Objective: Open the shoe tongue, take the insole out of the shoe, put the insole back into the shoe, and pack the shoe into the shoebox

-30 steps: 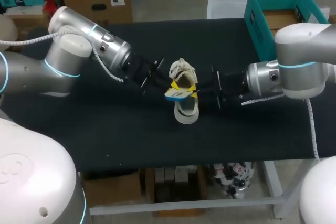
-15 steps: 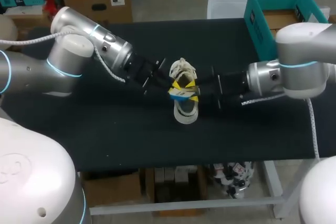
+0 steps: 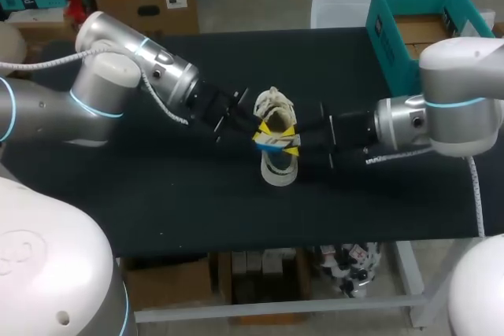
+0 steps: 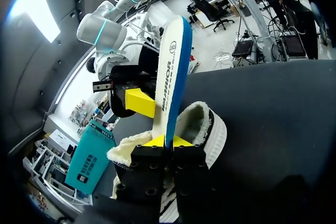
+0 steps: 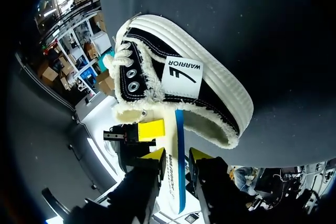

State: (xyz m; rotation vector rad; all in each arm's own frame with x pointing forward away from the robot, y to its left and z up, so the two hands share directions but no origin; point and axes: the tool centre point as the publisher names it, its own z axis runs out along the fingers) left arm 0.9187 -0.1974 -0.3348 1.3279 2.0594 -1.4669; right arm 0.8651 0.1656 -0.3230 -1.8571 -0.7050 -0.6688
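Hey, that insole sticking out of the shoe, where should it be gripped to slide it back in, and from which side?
Probably pinch the insole across its two flat faces, low near the shoe opening, approaching its thin edge. It is a thin sheet standing out of the opening, so only the faces give purchase; the left end effector pinches it this way.

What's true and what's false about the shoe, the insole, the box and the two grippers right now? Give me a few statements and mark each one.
1. The insole sticks up out of the shoe. True.
2. The shoe sits inside the box. False: it stands on the table, apart from the box.
3. The left gripper is shut on the insole. True.
4. The right gripper hangs over the box. False: it is at the shoe, also shut on the insole.
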